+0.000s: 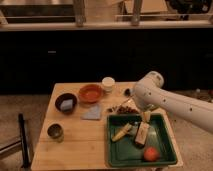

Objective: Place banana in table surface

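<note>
The banana (122, 133), small and yellow, lies in the left part of the dark green tray (126, 151), which sits at the front right of the wooden table surface (75, 146). My gripper (145, 117) hangs from the white arm (172, 105) over the tray's back edge, a little up and to the right of the banana and just above a tan block (141, 134). It does not touch the banana.
An orange-red round fruit (149, 154) lies in the tray's front right. On the table are an orange bowl (91, 93), a dark bowl (66, 103), a white cup (108, 84), a can (55, 132), a grey cloth (92, 113) and dark bits (125, 109). A black post (22, 137) stands at the left.
</note>
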